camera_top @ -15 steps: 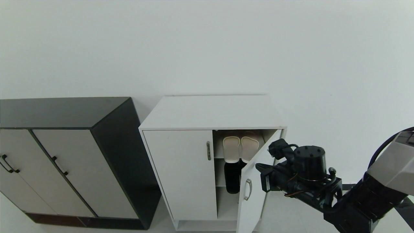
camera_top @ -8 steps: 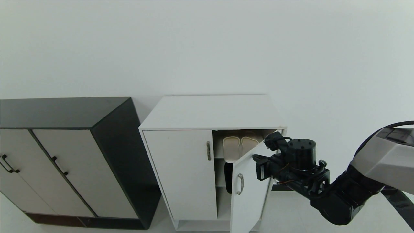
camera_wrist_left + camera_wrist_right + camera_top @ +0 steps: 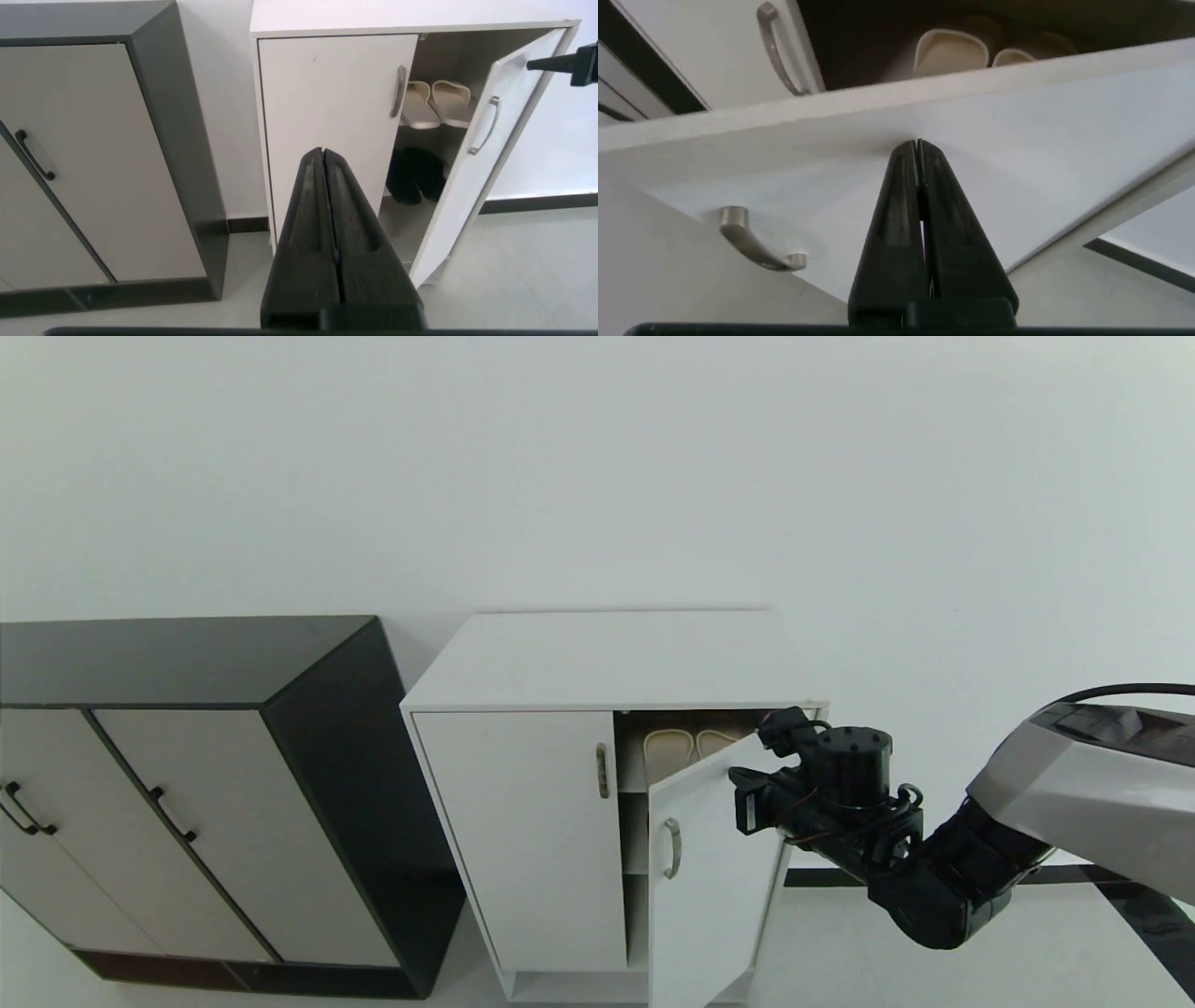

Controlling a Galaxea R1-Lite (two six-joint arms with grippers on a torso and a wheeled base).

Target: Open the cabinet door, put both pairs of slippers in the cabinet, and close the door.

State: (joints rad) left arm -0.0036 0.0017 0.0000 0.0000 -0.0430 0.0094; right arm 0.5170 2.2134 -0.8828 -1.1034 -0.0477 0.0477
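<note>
The white cabinet [image 3: 607, 658] has its left door shut and its right door [image 3: 709, 896] partly open. A beige pair of slippers [image 3: 667, 745] lies on the upper shelf, half hidden behind the door's top edge. The left wrist view shows a black pair of slippers [image 3: 418, 175] on the shelf below the beige pair [image 3: 439, 101]. My right gripper [image 3: 740, 777] is shut, its tips [image 3: 919, 147] against the door's outer face just under its top edge, above the handle [image 3: 757, 245]. My left gripper [image 3: 323, 157] is shut and holds nothing, well back from the cabinet.
A black cabinet [image 3: 187, 658] with at least three pale doors stands close on the white cabinet's left. A plain white wall runs behind both. Pale floor with a dark strip [image 3: 1120, 887] lies to the right of the white cabinet.
My right gripper moved left and toward the cabinet, pushing the right door further toward shut. The gap has narrowed, and the door now hides the black slippers in the head view.
</note>
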